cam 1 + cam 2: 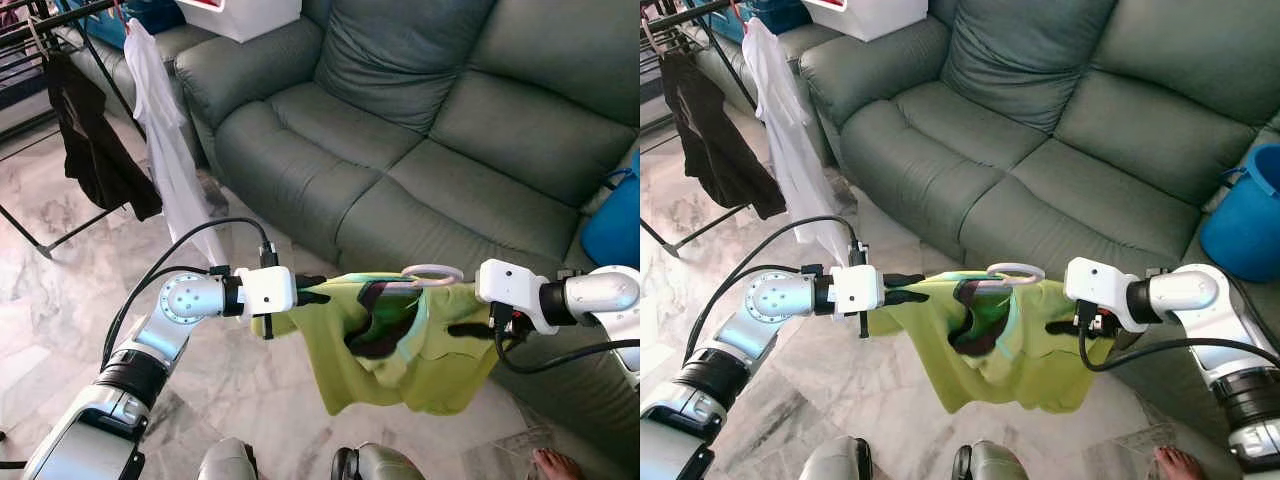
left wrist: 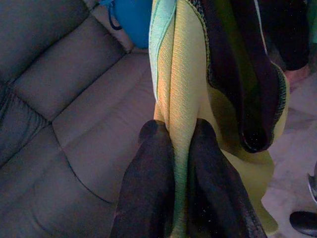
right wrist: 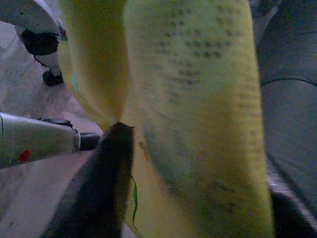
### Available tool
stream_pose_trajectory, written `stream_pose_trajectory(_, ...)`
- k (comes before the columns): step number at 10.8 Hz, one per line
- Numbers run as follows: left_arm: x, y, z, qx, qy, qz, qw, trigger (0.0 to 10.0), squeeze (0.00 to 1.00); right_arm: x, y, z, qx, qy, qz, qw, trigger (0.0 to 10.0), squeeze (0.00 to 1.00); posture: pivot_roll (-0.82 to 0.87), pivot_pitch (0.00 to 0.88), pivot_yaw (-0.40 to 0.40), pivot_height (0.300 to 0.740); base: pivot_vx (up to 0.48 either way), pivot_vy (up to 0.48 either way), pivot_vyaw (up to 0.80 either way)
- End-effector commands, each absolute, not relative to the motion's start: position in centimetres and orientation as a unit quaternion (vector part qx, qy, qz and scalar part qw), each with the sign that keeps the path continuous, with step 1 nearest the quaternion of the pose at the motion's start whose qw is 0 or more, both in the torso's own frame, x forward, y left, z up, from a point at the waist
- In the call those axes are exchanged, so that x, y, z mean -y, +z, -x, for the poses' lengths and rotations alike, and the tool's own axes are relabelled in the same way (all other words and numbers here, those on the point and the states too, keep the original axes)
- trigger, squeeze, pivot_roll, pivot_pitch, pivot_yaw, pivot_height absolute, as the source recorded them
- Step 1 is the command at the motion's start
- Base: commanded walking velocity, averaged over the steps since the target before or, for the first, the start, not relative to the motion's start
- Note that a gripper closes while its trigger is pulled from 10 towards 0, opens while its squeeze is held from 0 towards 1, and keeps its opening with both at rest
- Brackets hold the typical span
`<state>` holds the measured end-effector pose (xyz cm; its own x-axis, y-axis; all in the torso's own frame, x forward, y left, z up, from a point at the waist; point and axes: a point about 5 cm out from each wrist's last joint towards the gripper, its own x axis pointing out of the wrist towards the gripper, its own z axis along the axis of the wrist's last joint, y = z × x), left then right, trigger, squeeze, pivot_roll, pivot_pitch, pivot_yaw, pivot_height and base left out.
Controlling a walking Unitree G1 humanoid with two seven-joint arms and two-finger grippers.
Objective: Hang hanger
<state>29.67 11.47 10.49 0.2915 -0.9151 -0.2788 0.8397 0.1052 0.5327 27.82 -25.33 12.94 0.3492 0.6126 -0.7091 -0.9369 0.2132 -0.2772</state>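
A: Marble floor (image 1: 60,290), a big grey-green sofa (image 1: 420,130) straight ahead, and a drying rack (image 1: 30,40) off to the robot's left with a dark garment (image 1: 95,150) and a white one (image 1: 170,150) hanging on it.

B: And right in front, the left gripper (image 1: 312,292) has its two black fingers (image 2: 148,183) pinched tight on one shoulder of a lime-green shirt (image 1: 400,350). The wrist view shows the fabric squeezed between them.

A: The right gripper (image 1: 478,328) sits at the other shoulder. One dark finger lies against the cloth, but I can't tell whether it's clamped.

B: Between the two, the shirt is stretched out in mid-air above the floor, just before the sofa's front edge, with the pale pink hanger hook (image 1: 433,272) sticking up at the collar.

A: Handling-wise, I'd call this light but floppy. The cloth sags and could slide off the hanger's arms.

B: Agreed. The stiff part is the hanger, so holding at the shoulders keeps it level while the hook goes to the rack rail.
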Motion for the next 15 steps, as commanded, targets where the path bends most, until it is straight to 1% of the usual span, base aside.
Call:
stream_pose_trajectory(1, -11.5, 11.5, -30.2, 0.082, -0.578, -0.307, 0.752, 0.0, 0.00, 25.4, 12.9, -28.0, -0.230, 0.517, 0.356, 0.744, 0.0, 0.00, -0.14, 0.094, -0.034, 0.740, 0.000, 0.000, 0.00)
stream_pose_trajectory(3, -11.7, 11.4, -30.2, 0.078, -0.578, -0.308, 0.752, 0.0, 0.00, 25.6, 13.6, -28.6, -0.222, 0.512, 0.375, 0.740, 0.0, 0.00, -0.14, 0.094, -0.035, 0.740, 0.000, 0.000, 0.00)
stream_pose_trajectory(7, -11.7, 11.2, -30.1, 0.075, -0.579, -0.307, 0.752, 0.0, 0.00, 25.6, 13.5, -28.3, -0.222, 0.519, 0.356, 0.745, 0.0, 0.00, -0.14, 0.093, -0.037, 0.740, 0.000, 0.000, 0.00)
stream_pose_trajectory(8, -11.7, 11.1, -30.2, 0.074, -0.578, -0.308, 0.752, 0.0, 0.00, 25.5, 13.5, -28.2, -0.215, 0.519, 0.345, 0.752, 0.0, 0.00, -0.15, 0.087, -0.036, 0.740, 0.000, 0.000, 0.00)
stream_pose_trajectory(11, -12.1, 10.8, -30.5, 0.072, -0.558, -0.315, 0.765, 0.0, 0.00, 25.4, 12.9, -28.0, -0.202, 0.501, 0.323, 0.777, 0.0, 0.00, -0.14, 0.069, -0.040, 0.740, 0.000, 0.000, 0.00)
stream_pose_trajectory(12, -12.4, 10.8, -30.6, 0.072, -0.551, -0.322, 0.766, 0.0, 0.00, 25.1, 12.8, -28.0, -0.197, 0.497, 0.316, 0.784, 0.0, 0.00, -0.14, 0.069, -0.040, 0.740, 0.000, 0.000, 0.00)
stream_pose_trajectory(13, -12.6, 10.8, -30.9, 0.075, -0.539, -0.328, 0.772, 0.0, 0.00, 24.5, 12.5, -28.3, -0.184, 0.486, 0.306, 0.798, 0.0, 0.00, -0.13, 0.057, -0.034, 0.740, 0.000, 0.000, 0.00)
stream_pose_trajectory(14, -12.8, 10.8, -31.1, 0.074, -0.528, -0.333, 0.778, 2.8, 0.00, 24.0, 12.4, -28.7, -0.170, 0.477, 0.295, 0.810, 0.0, 0.00, -0.13, 0.044, -0.024, 0.740, 0.000, 0.000, 0.00)
stream_pose_trajectory(15, -12.8, 10.8, -31.2, 0.073, -0.526, -0.335, 0.779, 2.8, 0.00, 23.9, 12.3, -28.8, -0.167, 0.475, 0.293, 0.813, 0.0, 0.00, -0.13, 0.043, -0.022, 0.740, 0.000, 0.000, 0.00)
